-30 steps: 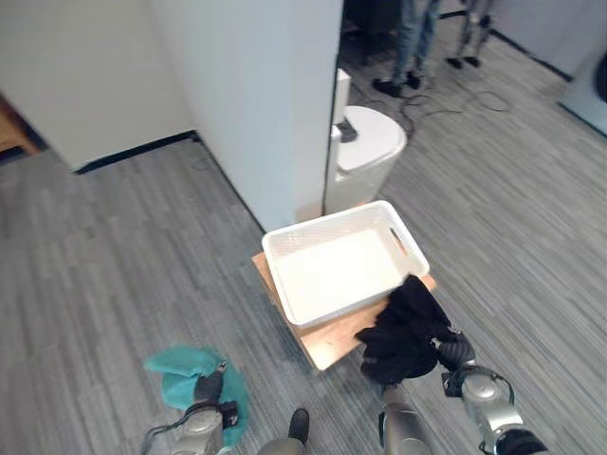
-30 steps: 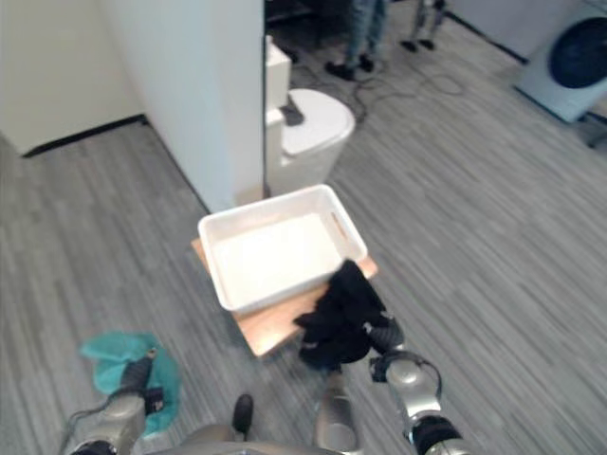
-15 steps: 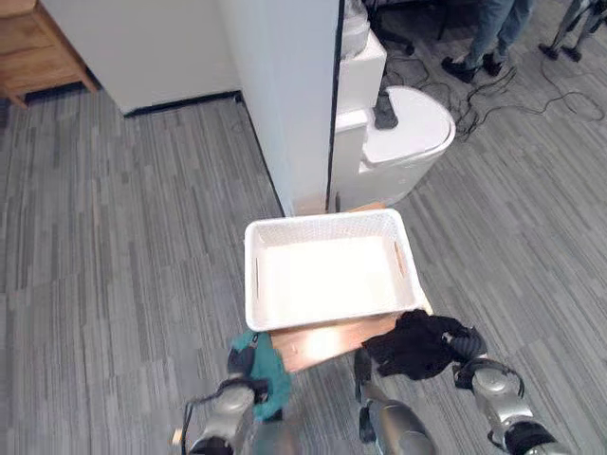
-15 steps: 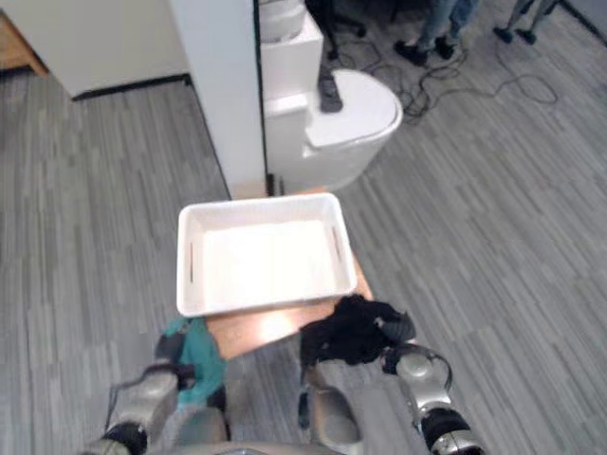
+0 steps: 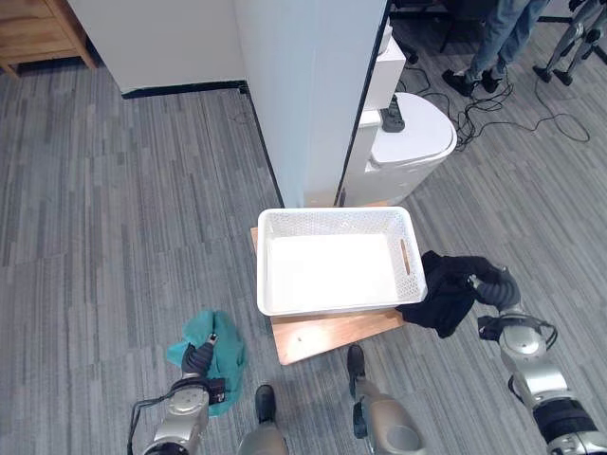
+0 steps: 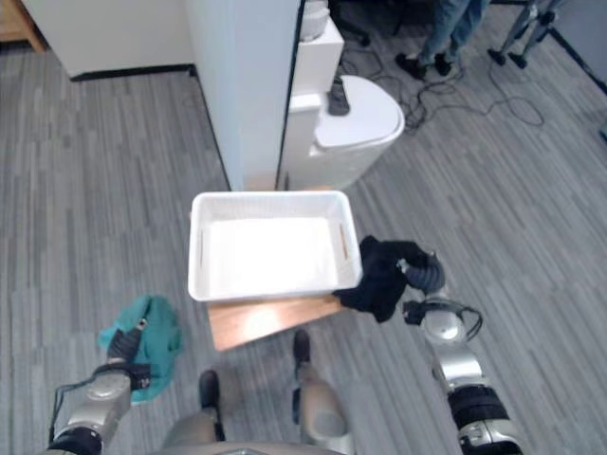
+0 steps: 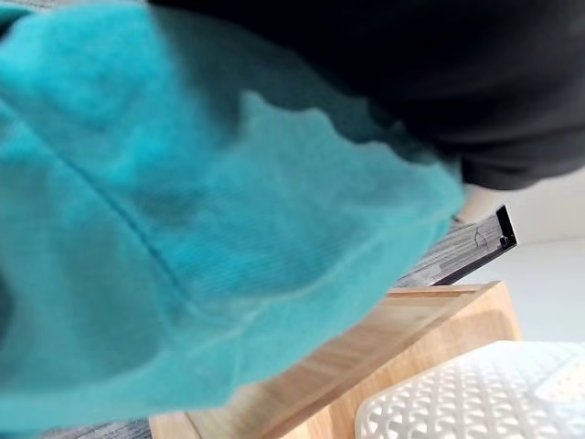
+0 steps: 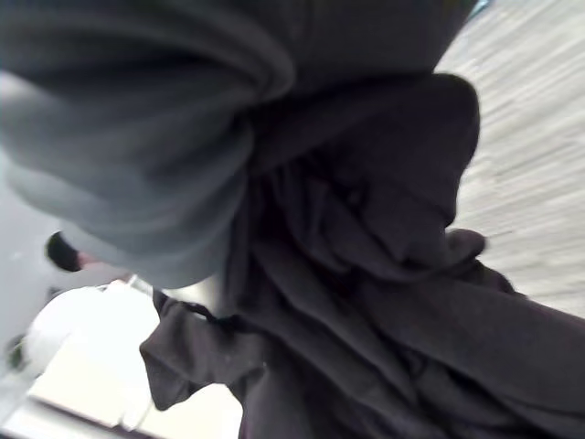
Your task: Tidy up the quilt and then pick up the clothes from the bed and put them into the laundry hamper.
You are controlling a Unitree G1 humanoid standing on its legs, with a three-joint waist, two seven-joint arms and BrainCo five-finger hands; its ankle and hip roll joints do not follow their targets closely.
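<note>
L hand [image 5: 196,361] low at the left, above the grey floor [image 5: 114,237], fingers curled into a teal garment [image 5: 213,349] that hangs bunched from it, well apart from the hamper. In the L wrist view the teal cloth covers most of the frame w/ the wood edge and white lattice past it. Centre: white lattice laundry hamper [image 5: 410,266], nothing in it, sitting on a low wooden surface [image 5: 322,334] in front of a white partition [image 5: 303,95]. R hand [image 5: 495,282] just right of the hamper, clenched round a black garment [image 5: 443,294] that droops beside the hamper's right wall, outside it. A person's legs [image 5: 493,38] far back right.
</note>
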